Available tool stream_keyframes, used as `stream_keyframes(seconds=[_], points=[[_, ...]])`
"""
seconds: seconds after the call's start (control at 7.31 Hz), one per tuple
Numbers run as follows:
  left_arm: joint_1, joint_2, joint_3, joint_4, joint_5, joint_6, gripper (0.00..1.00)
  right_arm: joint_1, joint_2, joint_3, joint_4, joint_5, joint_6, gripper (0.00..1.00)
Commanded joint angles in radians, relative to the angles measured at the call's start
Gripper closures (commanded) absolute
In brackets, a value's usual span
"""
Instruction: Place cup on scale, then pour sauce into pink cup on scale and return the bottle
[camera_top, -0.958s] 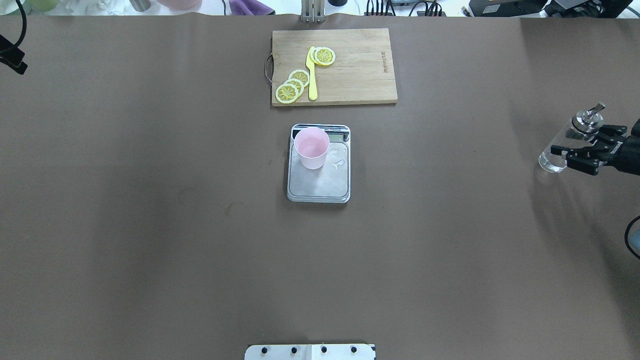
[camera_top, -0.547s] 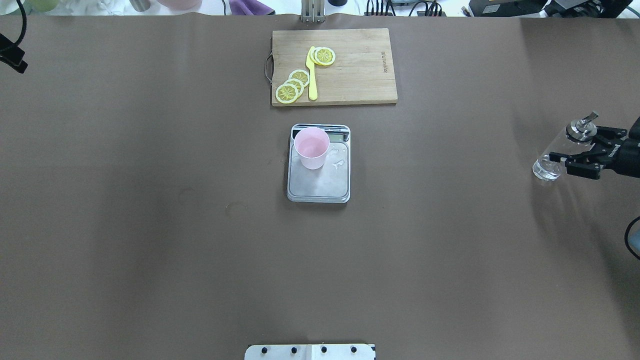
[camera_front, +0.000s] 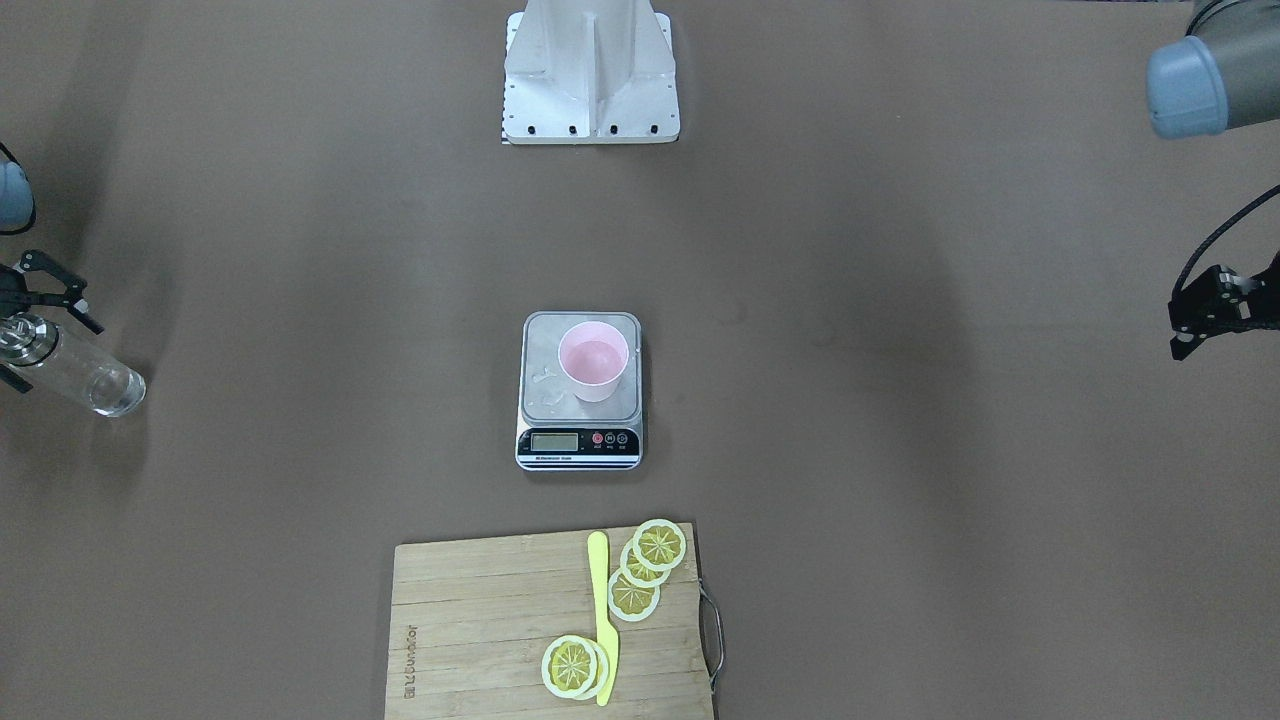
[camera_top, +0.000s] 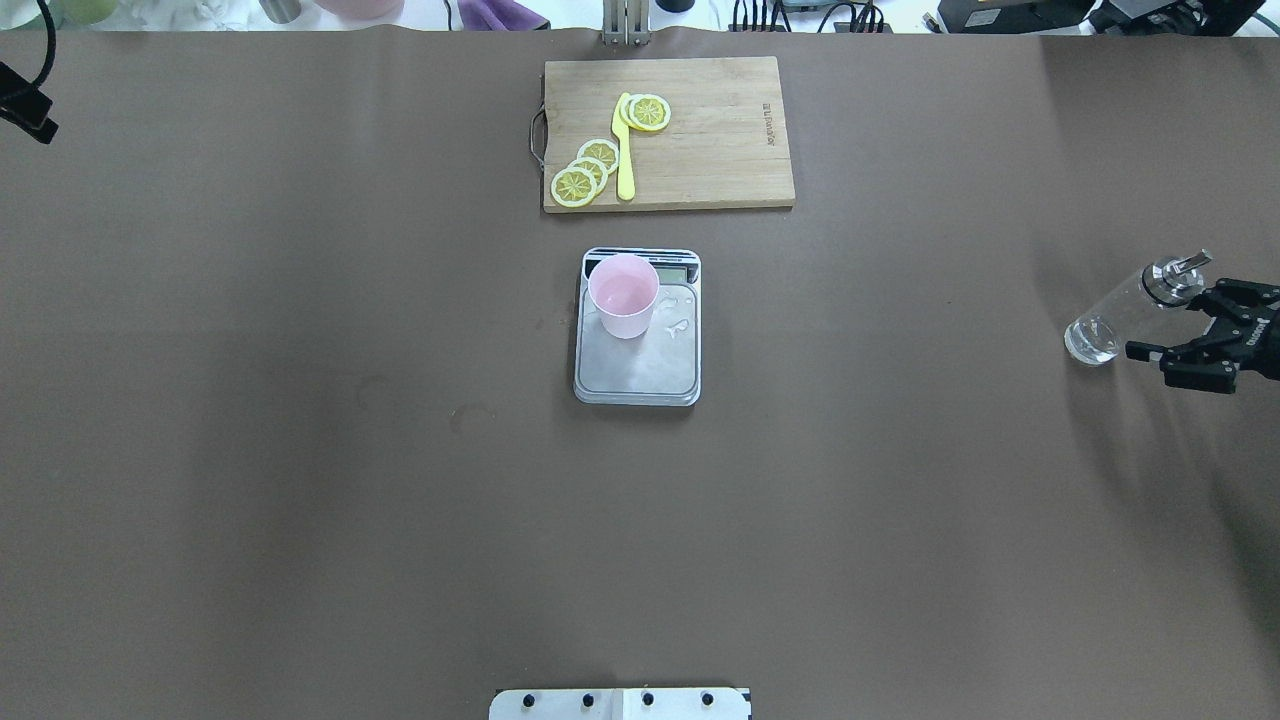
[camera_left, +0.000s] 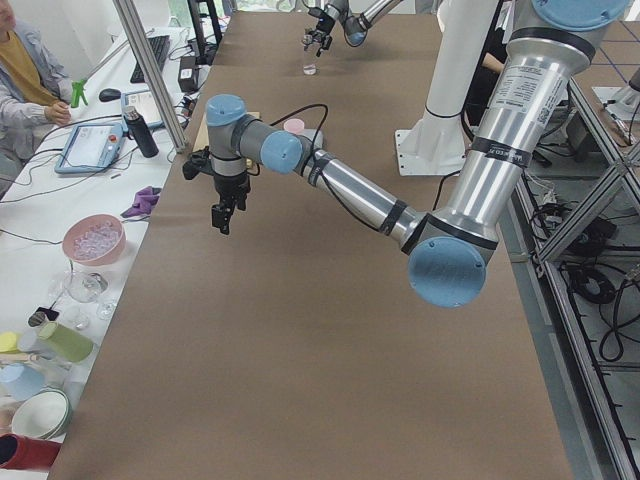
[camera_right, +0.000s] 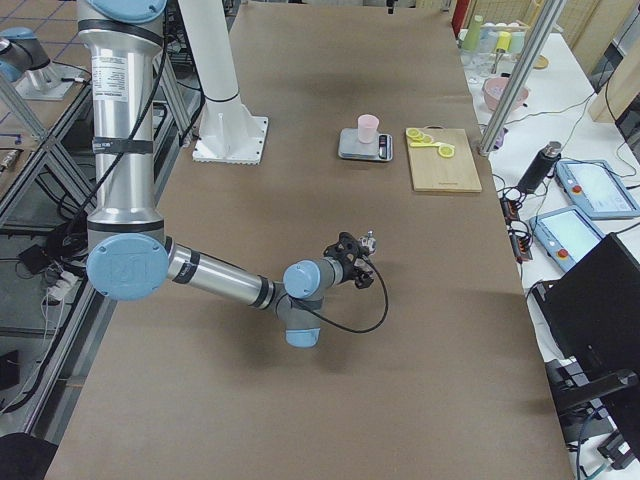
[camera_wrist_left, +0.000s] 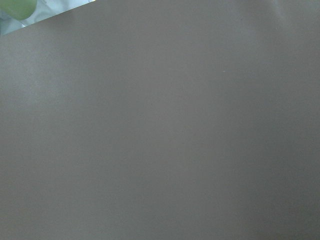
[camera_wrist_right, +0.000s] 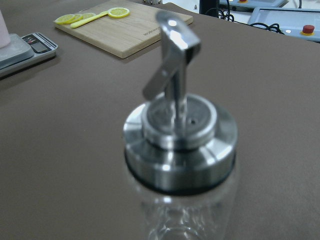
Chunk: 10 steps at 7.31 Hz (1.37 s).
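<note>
At the far left of the overhead view, the black two-finger left gripper hangs above the edge of the brown table, well apart from everything. Only a part of it shows, and I cannot tell if its jaws are spread or closed.

In the middle stands the small rectangular scale with a silver steel plate. The small pale pink plastic cup stands upright on this plate, in the corner close to the display strip. Beside the cup, some wet drops lie on the plate. Beyond the scale lies a wooden cutting board, and on it are yellow lemon slices and a yellow plastic knife.

Near the right edge, the small clear glass bottle with a shiny metal pourer cap stands upright on the table, far from the scale. The clear sauce shows only faintly near its base. Just beside it is the black right gripper, its jaws spread wide and grasping nothing. The bottle stands free of the fingers.
</note>
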Motion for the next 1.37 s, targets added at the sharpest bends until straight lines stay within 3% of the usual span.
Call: stream_keyframes(seconds=[0.0, 0.14, 0.27, 0.55, 0.96, 1.23], points=[[0.001, -0.001, 0.0, 0.0, 0.0, 0.0, 0.02, 0.052, -0.09, -0.007, 0.068, 0.064, 0.0, 0.0], [-0.001, -0.001, 0.0, 0.0, 0.0, 0.0, 0.02, 0.169, -0.09, -0.03, 0.031, 0.148, 0.001, 0.0], [-0.001, 0.001, -0.005, 0.0, 0.0, 0.001, 0.02, 0.269, -0.083, -0.052, -0.063, 0.164, 0.012, 0.0], [-0.001, 0.013, -0.027, 0.007, -0.002, 0.001, 0.02, 0.412, -0.012, -0.004, -0.52, 0.3, 0.001, 0.0], [-0.008, 0.089, -0.026, 0.02, -0.063, 0.003, 0.02, 0.416, 0.06, 0.07, -0.978, 0.322, 0.001, 0.0], [-0.046, 0.1, -0.006, 0.023, -0.092, 0.007, 0.02, 0.405, 0.126, 0.195, -1.403, 0.304, -0.005, 0.0]])
